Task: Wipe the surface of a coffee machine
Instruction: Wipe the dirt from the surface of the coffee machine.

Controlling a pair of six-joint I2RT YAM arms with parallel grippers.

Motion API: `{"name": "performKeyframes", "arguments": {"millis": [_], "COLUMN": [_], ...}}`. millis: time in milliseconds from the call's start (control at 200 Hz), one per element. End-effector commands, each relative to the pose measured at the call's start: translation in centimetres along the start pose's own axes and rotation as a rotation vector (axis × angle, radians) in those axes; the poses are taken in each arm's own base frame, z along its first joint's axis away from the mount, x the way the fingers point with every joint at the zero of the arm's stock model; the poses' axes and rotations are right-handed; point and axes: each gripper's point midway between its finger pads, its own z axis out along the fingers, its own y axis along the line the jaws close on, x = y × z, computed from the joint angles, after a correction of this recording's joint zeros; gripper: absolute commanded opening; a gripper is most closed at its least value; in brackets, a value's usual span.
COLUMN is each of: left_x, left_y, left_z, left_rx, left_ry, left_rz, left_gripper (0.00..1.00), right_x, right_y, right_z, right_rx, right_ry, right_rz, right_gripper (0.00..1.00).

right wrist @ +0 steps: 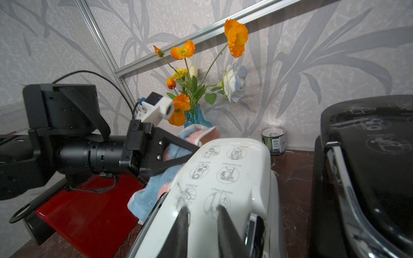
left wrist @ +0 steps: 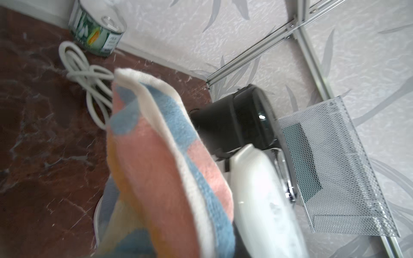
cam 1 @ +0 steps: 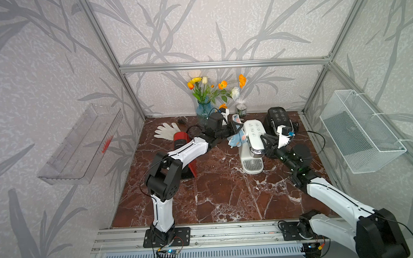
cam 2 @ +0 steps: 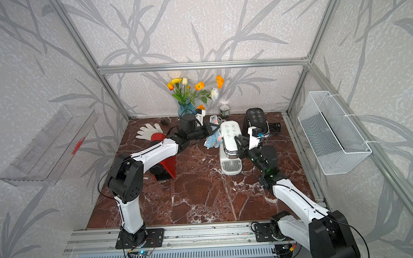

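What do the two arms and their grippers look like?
Both arms, left arm and right arm, have white shell links with black joints and black base plates. A thin black cable loops along each. The left gripper and right gripper have black, triangular open-frame fingers, each with a white camera mount behind.

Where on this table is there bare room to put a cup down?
The front half of the marble table is bare, bordered by the front rail and the white coffee machine. A narrower gap lies between it and the red machine. The back is crowded: glove, vase, can, black machine.
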Motion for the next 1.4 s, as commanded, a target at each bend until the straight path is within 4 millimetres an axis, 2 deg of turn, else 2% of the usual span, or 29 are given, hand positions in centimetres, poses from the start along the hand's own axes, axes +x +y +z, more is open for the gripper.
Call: {"name": "performKeyframes", "arguments": {"millis": [0, 195, 315, 420, 595, 775, 930, 1065, 1395], "left_x": [2.3, 4.9, 4.9, 3.5, -0.4, -3.3, -4.4, -3.4, 1.6], "left_y": [2.2, 4.6, 4.9, 3.5, -0.8, -4.8, -6.1, -4.9, 1.2], "left_z": [1.3, 2.5, 2.5, 2.0, 0.1, -1.3, -1.3, 0.2, 2.0], "left_rx": [-0.011, -0.038, -0.051, -0.046, -0.018, 0.053, 0.077, 0.092, 0.028], "left_ry": [0.048, 0.108, 0.115, 0.104, 0.038, -0.035, -0.061, -0.023, 0.064], "left_rz": [-0.04, -0.076, -0.08, -0.043, 0.053, 0.098, 0.136, 0.096, -0.017], "left_gripper": [0.0, 0.0, 0.0, 0.0, 0.0, 0.0, 0.0, 0.0, 0.0], "right_x": [8.6, 8.7, 8.7, 8.7, 8.8, 8.7, 8.7, 8.8, 8.8], "right_y": [-1.7, -1.8, -1.8, -1.7, -1.7, -1.7, -1.7, -1.7, -1.7], "right_z": [-0.7, -0.7, -0.7, -0.7, -0.6, -0.7, -0.7, -0.6, -0.6], "right_rx": [0.055, 0.056, 0.055, 0.054, 0.053, 0.055, 0.054, 0.054, 0.053], "right_ry": [0.29, 0.292, 0.292, 0.292, 0.294, 0.291, 0.293, 0.293, 0.293], "right_rz": [0.087, 0.087, 0.087, 0.088, 0.089, 0.088, 0.09, 0.09, 0.09], "right_gripper": [0.24, 0.24, 0.24, 0.24, 0.24, 0.24, 0.24, 0.24, 0.24]}}
